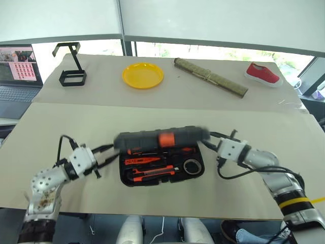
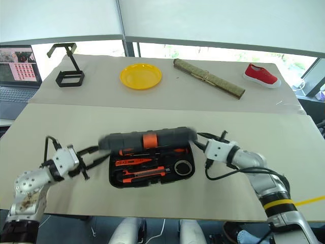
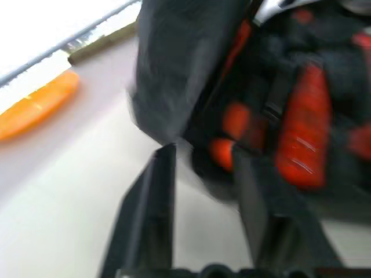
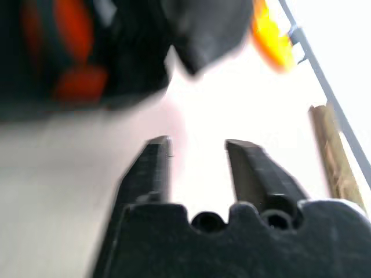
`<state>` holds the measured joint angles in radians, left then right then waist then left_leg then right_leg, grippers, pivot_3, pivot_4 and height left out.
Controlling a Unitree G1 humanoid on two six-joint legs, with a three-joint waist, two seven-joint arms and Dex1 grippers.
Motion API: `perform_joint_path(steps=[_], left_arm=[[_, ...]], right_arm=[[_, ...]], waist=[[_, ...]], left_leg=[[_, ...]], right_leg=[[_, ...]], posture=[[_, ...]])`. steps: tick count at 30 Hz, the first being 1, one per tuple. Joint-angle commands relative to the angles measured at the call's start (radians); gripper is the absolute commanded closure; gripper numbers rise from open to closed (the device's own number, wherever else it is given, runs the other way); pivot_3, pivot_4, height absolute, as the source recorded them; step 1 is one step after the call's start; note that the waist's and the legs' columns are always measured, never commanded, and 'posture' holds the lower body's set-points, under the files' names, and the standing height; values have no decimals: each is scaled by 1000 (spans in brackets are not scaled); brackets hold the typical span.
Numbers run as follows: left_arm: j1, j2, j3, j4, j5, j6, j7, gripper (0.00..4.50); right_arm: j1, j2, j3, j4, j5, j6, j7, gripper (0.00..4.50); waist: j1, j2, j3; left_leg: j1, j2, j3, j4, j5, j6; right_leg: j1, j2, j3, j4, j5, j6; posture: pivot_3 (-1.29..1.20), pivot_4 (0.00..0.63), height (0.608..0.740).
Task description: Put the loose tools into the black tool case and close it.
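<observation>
The black tool case (image 1: 162,184) lies at the near middle of the table. Its lid (image 1: 137,140), with an orange latch (image 1: 166,139), hangs blurred and part-way down over the base. Orange-and-black tools (image 1: 147,161) and a small round grey roll (image 1: 192,166) rest in its recesses. My left gripper (image 1: 109,155) is open just off the case's left end, with nothing between its fingers (image 3: 159,191). At the case's right end my right gripper (image 1: 210,140) is also open and empty, its fingers (image 4: 153,168) pointing towards the lid's corner.
On the far table stand a black wire stand (image 1: 71,66), a yellow plate (image 1: 142,75), a rolled bamboo mat (image 1: 210,77) and a red shoe (image 1: 262,73). A laptop (image 1: 18,76) sits at the far left. The table's front edge runs just before the case.
</observation>
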<state>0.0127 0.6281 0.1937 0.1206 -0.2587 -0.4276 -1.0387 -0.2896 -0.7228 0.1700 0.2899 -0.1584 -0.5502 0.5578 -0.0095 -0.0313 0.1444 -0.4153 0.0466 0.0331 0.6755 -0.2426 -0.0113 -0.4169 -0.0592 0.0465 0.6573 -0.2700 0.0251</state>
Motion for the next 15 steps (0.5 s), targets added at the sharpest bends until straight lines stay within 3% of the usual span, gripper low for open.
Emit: perform_joint_path(steps=[1, 3, 4, 5, 6, 7, 9, 10, 15], left_arm=[[-11, 49, 57, 62, -16, -4, 20, 1108], [-23, 70, 69, 94, -35, 44, 20, 466], [-32, 77, 70, 107, -41, 58, 21, 3], [-43, 84, 67, 115, -49, 76, 15, 0], [-76, 86, 57, 119, -56, 125, 23, 192], [-110, 86, 45, 123, -61, 170, 26, 310], [-188, 78, 15, 138, -63, 254, 28, 855], [-226, 74, -5, 150, -57, 278, 18, 1296], [-387, 40, -91, 227, -21, 343, -11, 2925]], right_arm=[[28, -36, -75, -30, 26, -35, -12, 1078], [60, -53, -94, -53, 63, -12, 21, 473], [78, -62, -103, -70, 87, 7, 41, 702], [110, -70, -116, -105, 142, 56, 77, 797], [164, -94, -134, -170, 211, 108, 126, 932], [217, -116, -148, -232, 274, 170, 174, 1377], [320, -160, -170, -370, 376, 284, 244, 1866], [365, -181, -173, -433, 404, 343, 267, 2317], [500, -221, -153, -660, 426, 497, 309, 3918]], waist=[[-1, 0, 0], [-2, 0, 0], [-2, 0, 0], [-3, 0, 0], [1, 0, 0], [5, 0, 0], [15, 0, 0], [17, 0, 0], [12, 0, 0]], left_leg=[[1, 0, 0, 0, 0, 0], [6, 0, 0, 0, 1, 0], [11, 0, 0, 0, 1, 0], [13, 0, 0, -1, 0, 1], [12, 1, 0, -1, 0, 1], [12, 0, -1, -1, 0, 1], [11, 1, -1, 0, 0, 1], [11, 0, -1, 0, 0, 1], [11, 0, -1, 1, 0, 1]], right_leg=[[1, 0, 0, 1, 0, 0], [6, 1, 0, 2, 0, 0], [11, 1, 0, 0, 0, 0], [13, 1, 0, -1, 0, 0], [13, 1, 0, -1, 0, 0], [13, 1, -1, -1, 0, 0], [13, 1, -2, -1, 0, 0], [13, 1, -2, -1, 0, 0], [14, 2, -1, -1, 0, 0]], posture=[[0, 150, 740], [0, 150, 740], [0, 150, 740], [0, 150, 740], [0, 150, 740], [0, 150, 740], [0, 150, 740], [0, 150, 740], [0, 150, 740]])
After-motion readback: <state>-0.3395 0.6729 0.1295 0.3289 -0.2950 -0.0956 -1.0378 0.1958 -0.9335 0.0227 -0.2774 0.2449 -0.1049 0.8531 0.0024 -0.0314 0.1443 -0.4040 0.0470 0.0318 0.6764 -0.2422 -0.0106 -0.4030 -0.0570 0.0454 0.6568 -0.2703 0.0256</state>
